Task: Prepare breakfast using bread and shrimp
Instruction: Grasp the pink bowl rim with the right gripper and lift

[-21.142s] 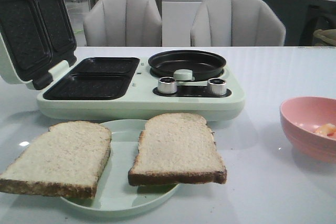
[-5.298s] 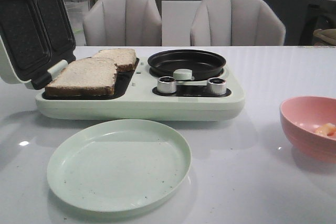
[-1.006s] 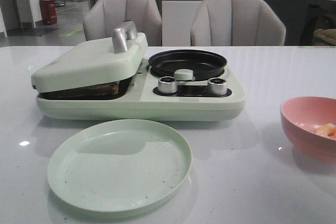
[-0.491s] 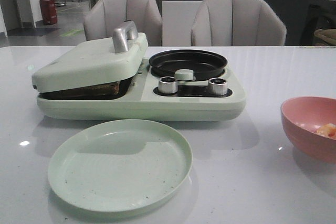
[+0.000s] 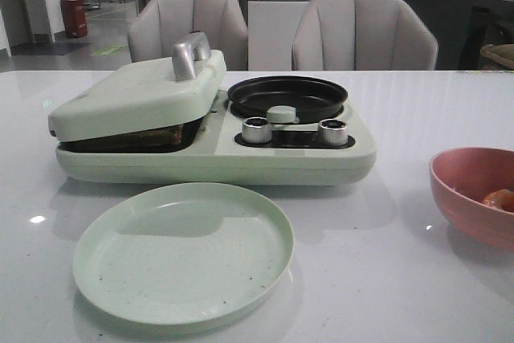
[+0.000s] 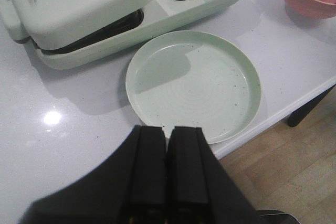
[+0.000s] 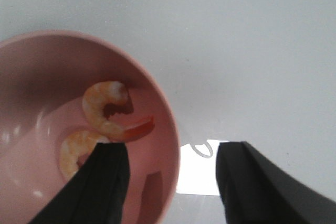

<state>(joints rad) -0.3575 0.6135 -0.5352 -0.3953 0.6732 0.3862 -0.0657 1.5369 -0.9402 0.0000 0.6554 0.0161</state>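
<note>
Right gripper spread above the pink bowl; sandwich maker lid down on the bread.

In the front view the sandwich maker (image 5: 213, 130) fills the middle left, its lid (image 5: 136, 94) tilted down over the bread (image 5: 148, 136), of which only a brown edge shows in the gap. The empty plate (image 5: 183, 252) lies at lower centre, just in front of the maker but apart from it, with bare table (image 5: 385, 279) between it and the pink bowl (image 5: 475, 194) at the right edge. In the right wrist view the right gripper (image 7: 168, 182) hangs with jaws spread wide astride the bowl's rim, two shrimp (image 7: 107, 108) curled inside. The left gripper (image 6: 167, 171), fingers pressed together and holding nothing, sits by the plate's near rim and the table edge.
</note>
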